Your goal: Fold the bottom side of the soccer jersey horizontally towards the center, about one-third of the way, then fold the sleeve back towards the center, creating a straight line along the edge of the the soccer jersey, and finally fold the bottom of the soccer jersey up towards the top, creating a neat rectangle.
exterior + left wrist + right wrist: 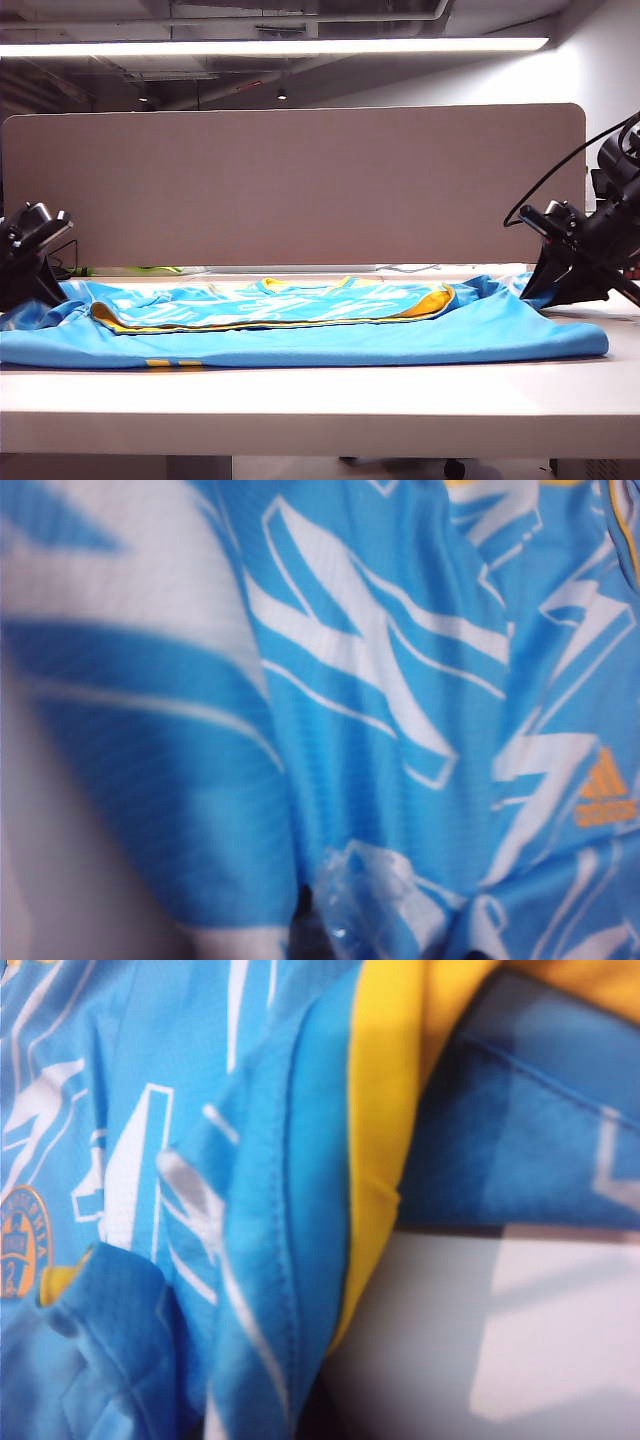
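Two claws at the soccer jersey (300, 335) ends: left claw (335, 935) pinching fabric, right claw's (553, 290) state unclear.

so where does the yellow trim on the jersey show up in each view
Exterior view: the yellow trim runs along the folded edge across the middle of the soccer jersey.
Left wrist view: only slivers of it, at the top right edge.
Right wrist view: a wide band running down from the top, beside the table.
Shared landmark: the white streaks on the blue fabric.
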